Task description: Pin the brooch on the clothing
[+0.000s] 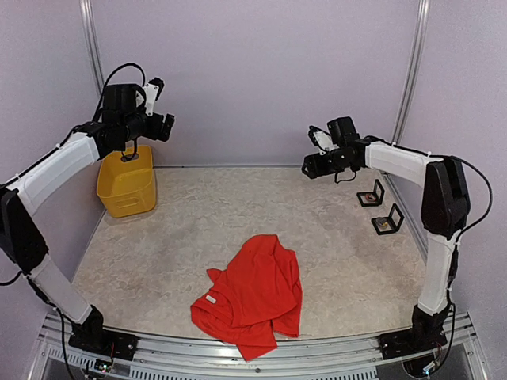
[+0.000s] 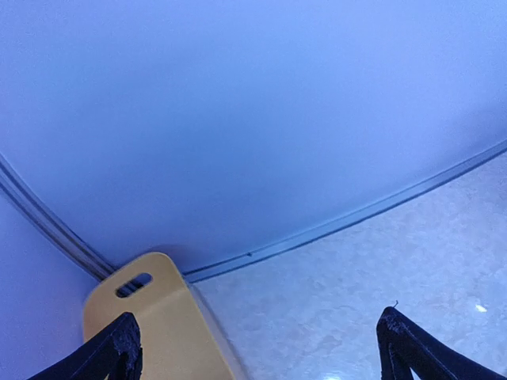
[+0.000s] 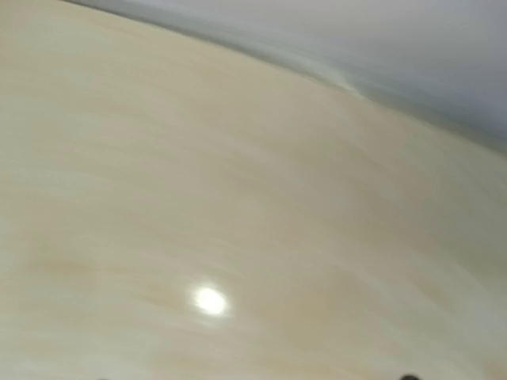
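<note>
Where the table (image 1: 158, 261) meets its near edge, the two arms rise from their bases, the left one on the left. Just beyond, near the middle of the front, the red-orange T-shirt (image 1: 257, 289) lies crumpled in a heap. Neither arm touches it, and its small white neck label (image 1: 211, 299) shows at the front left. Farther back on the right, close to the side wall, stands a small black frame (image 1: 387, 221) and, behind it, a second frame (image 1: 371, 194). The nearer one holds something brownish, too small to identify. At the far left corner sits a yellow basket (image 1: 127, 186) with a slot handle. The left gripper (image 1: 165, 127) hangs high above that basket; the left wrist view shows its fingers (image 2: 115, 352) spread wide with nothing between them. The right gripper (image 1: 309, 168) hovers above the far right of the table, well apart from the T-shirt. Its wrist view is blurred and shows bare tabletop and part of the wall, so whether it stands wide or narrow cannot be told.
</note>
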`<state>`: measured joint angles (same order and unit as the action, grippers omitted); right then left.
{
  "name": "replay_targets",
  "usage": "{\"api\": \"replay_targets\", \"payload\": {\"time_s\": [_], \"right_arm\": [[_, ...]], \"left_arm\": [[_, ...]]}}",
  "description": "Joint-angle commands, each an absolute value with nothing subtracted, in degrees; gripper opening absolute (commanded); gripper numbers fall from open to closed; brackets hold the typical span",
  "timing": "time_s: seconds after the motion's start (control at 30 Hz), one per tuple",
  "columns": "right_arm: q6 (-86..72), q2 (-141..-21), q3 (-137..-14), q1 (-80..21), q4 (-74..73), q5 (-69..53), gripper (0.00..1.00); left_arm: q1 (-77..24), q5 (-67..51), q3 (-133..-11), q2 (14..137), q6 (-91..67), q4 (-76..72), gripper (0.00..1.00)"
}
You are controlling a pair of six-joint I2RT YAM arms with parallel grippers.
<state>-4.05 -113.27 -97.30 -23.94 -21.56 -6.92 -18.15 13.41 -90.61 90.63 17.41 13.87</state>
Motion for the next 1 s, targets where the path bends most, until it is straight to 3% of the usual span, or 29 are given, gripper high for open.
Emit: {"api": "replay_targets", "payload": {"time_s": [0.0, 0.1, 0.27, 0.47, 0.67, 0.97], "right_arm": [[-6.2, -109.9, -96.5, -24.5, -30.6, 5.6, 0.7], [1.8, -101.6, -85.4, -31.6, -25.5, -2.1, 0.63], [16.0, -92.1, -69.0, -52.7, -25.8, -12.4, 0.51], [14.6, -96.9, -63.9, -67.4, -23.3, -14.3, 0.44], [15.9, -102.5, -63.0, -69.3, -26.5, -12.6, 0.45], [12.6, -97.6, -59.6, -69.3, -31.0, -10.1, 0.49]], "left_arm": [[-23.1, 9.2, -84.0, 89.0, -4.6, 17.4, 0.97], [-28.5, 8.5, -72.8, 85.1, -13.0, 13.5, 0.95], [-40.0, 14.9, -53.5, 74.9, -22.4, 9.2, 0.92], [-50.8, 20.3, -39.0, 68.8, -34.6, 11.5, 0.9], [-64.1, 22.5, -32.0, 66.3, -40.5, 13.7, 0.84], [-71.2, 15.2, -28.1, 70.3, -44.8, 15.6, 0.89]]}}
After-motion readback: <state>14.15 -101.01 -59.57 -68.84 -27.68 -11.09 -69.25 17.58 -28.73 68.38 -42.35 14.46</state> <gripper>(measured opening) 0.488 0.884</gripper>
